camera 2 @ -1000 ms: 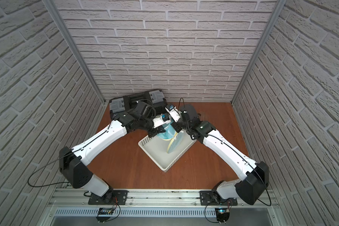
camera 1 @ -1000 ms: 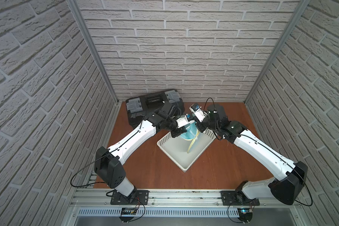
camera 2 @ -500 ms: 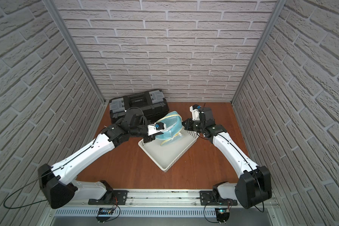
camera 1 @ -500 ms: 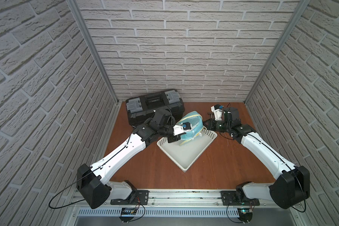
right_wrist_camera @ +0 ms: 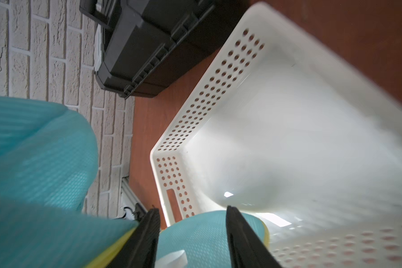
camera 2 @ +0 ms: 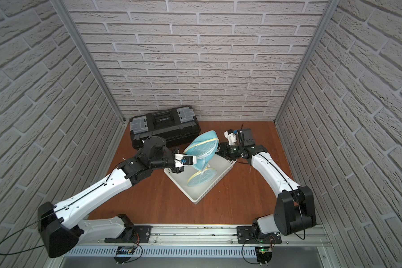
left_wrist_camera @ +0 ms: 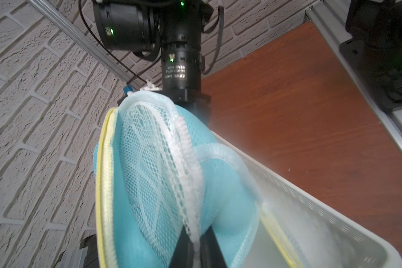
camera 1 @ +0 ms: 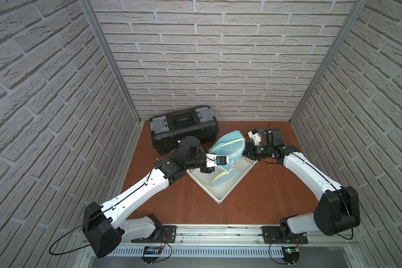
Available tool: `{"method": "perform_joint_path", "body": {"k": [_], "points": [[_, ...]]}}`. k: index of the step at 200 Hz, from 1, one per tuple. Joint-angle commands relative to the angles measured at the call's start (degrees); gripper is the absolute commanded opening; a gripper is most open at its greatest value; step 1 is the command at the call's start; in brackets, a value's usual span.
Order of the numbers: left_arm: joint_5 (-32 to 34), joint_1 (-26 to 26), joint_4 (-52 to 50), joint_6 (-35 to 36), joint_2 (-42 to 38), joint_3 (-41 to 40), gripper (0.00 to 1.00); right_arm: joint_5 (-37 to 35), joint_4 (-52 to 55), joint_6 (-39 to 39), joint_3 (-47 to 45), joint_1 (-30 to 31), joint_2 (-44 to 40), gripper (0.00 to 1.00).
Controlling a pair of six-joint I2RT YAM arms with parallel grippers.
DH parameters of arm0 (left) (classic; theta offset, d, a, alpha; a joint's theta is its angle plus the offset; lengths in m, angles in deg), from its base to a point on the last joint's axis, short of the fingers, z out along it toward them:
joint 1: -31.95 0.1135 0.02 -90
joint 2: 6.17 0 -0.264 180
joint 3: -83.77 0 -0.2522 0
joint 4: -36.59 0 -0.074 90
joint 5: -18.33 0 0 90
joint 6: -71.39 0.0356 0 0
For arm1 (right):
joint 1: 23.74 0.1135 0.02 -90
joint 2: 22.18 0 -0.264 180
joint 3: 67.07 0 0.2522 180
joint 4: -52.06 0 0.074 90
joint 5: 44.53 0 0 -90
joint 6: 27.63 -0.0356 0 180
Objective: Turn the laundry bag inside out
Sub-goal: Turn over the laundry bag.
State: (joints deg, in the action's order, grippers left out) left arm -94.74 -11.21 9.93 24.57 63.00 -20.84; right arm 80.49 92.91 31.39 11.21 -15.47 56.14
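Observation:
The laundry bag [camera 1: 230,147] [camera 2: 202,148], light-blue mesh with yellow trim, hangs tilted over the white basket [camera 1: 218,197] [camera 2: 196,198]. One of its round ends [camera 1: 224,179] droops into the basket. My left gripper [camera 1: 221,160] [left_wrist_camera: 195,253] is shut on a white mesh seam of the bag [left_wrist_camera: 149,174]. My right gripper [camera 1: 245,150] [right_wrist_camera: 193,239] stands open at the bag's far side. Blue fabric [right_wrist_camera: 195,232] lies between its fingers [right_wrist_camera: 149,236] without being pinched.
A black toolbox [camera 1: 183,125] [camera 2: 164,128] [right_wrist_camera: 160,46] stands at the back left against the brick wall, close behind the left wrist. The perforated basket wall [right_wrist_camera: 207,92] lies just under the right gripper. Bare wooden tabletop [camera 1: 276,190] spreads to the right and front.
Both arms have drawn apart from their huddle over the basket. The bag has come up and spread out in the left gripper. The right gripper's jaws have opened.

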Motion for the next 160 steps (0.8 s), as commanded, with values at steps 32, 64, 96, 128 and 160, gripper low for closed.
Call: {"method": "perform_joint_path", "body": {"k": [32, 64, 96, 128, 160], "points": [[6.5, 0.42, 3.74, 8.59, -0.48, -2.39, 0.0, -4.65, 2.64, 24.82, 4.57, -1.6, -15.32, 0.66], [7.48, 0.38, -0.81, 16.71, 0.24, -1.1, 0.0, 3.91, 3.51, 37.78, 5.07, 3.92, -17.5, 0.63], [5.75, 0.22, -4.27, 19.96, 0.85, 0.75, 0.0, -2.81, 6.39, 47.53, 7.96, 9.91, -15.09, 0.68], [3.6, 0.08, -6.83, 19.93, 1.46, 2.4, 0.0, -8.41, 10.3, 54.25, 13.01, 14.58, -10.27, 0.68], [1.86, 0.0, -10.21, 19.32, 2.4, 4.38, 0.0, -15.25, 13.75, 60.4, 14.68, 18.14, -7.46, 0.68]]}}
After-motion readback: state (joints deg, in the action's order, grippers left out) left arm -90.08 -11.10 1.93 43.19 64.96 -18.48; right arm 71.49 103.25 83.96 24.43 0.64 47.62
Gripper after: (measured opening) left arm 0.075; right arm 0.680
